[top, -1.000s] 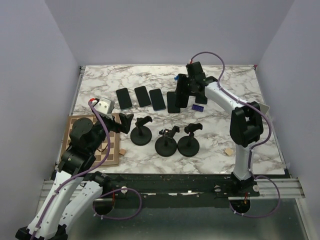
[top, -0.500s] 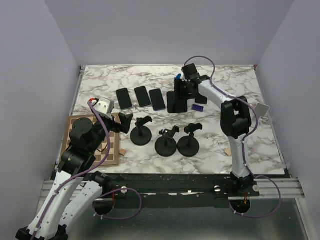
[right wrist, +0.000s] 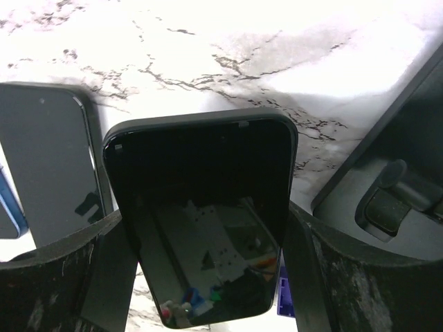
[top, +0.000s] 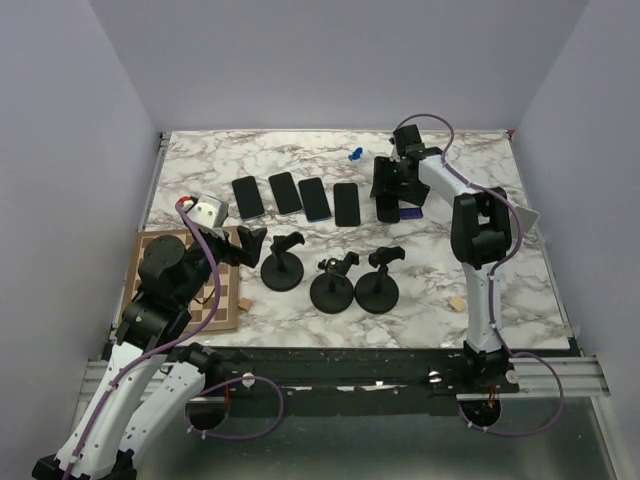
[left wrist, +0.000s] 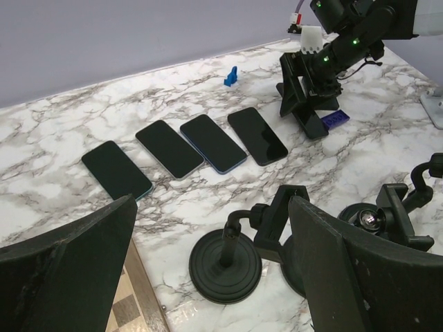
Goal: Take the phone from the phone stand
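My right gripper is shut on a black phone and holds it tilted above the marble at the back right; it also shows in the left wrist view. Several other black phones lie flat in a row to its left. Three black phone stands stand in front, all with empty clamps. My left gripper is open and empty, just left of the nearest stand.
A purple block lies by the right gripper and a small blue piece lies further back. A checkered wooden board lies under the left arm. A small tan block sits at the front right.
The right gripper has moved to the right with its phone, away from the row. The fourth phone in the row now lies uncovered. The left arm has not moved.
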Tool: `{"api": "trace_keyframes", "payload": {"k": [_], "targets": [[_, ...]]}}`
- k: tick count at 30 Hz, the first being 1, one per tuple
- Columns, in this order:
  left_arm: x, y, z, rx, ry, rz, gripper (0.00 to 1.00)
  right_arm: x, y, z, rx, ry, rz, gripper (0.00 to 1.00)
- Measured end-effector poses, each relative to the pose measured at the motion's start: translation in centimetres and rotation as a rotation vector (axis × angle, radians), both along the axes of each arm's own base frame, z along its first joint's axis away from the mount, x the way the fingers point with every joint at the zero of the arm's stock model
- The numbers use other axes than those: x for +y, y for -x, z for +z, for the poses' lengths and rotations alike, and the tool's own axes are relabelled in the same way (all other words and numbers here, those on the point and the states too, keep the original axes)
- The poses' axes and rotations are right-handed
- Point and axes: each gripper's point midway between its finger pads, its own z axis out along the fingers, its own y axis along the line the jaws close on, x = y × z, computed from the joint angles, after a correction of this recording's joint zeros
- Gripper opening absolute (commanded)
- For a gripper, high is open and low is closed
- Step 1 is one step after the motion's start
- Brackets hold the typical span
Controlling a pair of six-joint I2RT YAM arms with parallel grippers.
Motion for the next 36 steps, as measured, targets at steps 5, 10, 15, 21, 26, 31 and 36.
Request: {"api": "trace_keyframes", "payload": {"k": [5,10,15,21,26,31,36], "targets": [[0.0,0.0,0.0,0.0,0.001,-0.004,0.99,0.4,0.0,-0.2,-0.015,0.055,-0.031,0.01],[0.0,-0.1,0.1,0.0,0.005,-0.002,0.98,1.7,0.5,-0.5,-0.03,0.117,-0.074,0.05],[0.0,-0.1,0.1,-0.001,0.005,-0.003,0.99,2.1,0.6,-0.6,-0.046,0.145,-0.131,0.33],[-0.1,-0.1,0.1,-0.001,0.006,-0.004,0.99,2.2,0.5,-0.6,-0.045,0.132,-0.169,0.65],[0.0,-0.1,0.1,-0.001,0.006,-0.003,0.98,2.5,0.6,-0.5,-0.036,0.133,-0.169,0.82],[0.1,0.1,0.2,-0.012,0.01,0.001,0.99,2.8,0.7,-0.5,-0.034,0.14,-0.164,0.93],[0.7,0.0,0.1,-0.022,0.011,0.034,0.99,2.9,0.8,-0.2,-0.024,0.143,-0.159,0.98]]}}
